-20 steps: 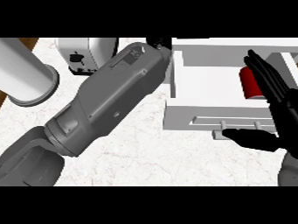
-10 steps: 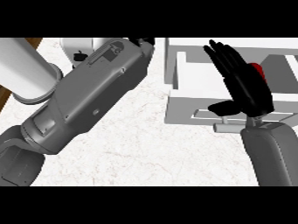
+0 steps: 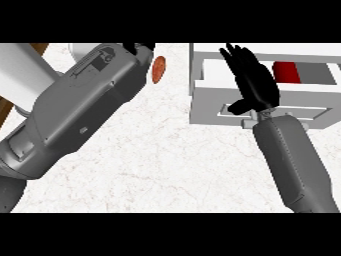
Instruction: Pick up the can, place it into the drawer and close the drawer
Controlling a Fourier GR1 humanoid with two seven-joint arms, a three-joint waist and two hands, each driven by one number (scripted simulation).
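A: Where is the can (image 3: 287, 71) sitting right now?

B: It is lying inside the open drawer (image 3: 210, 80), red, toward the right side, partly hidden behind the right hand (image 3: 253, 82). That hand is pushing at the drawer's front with its fingers straight and spread, gripping nothing.

A: So placing looks finished, and closing is what remains. What is worrying you?

B: The palm is pushing against the drawer's front panel (image 3: 269, 116), with the fingers reaching over the rim. As the push goes on from there, the fingers may be catching the rim or the can.

A: And the left hand (image 3: 137, 47)?

B: Only its dark tip is showing past the big grey forearm, near the top edge, so I cannot tell how its fingers are set. The forearm is crossing the counter (image 3: 165, 160) close to a small orange thing (image 3: 158, 69), possibly a fruit. A swing could be knocking it.

A: Anything about the drawer itself?

B: An off-centre shove could be skewing it, jamming it half shut.
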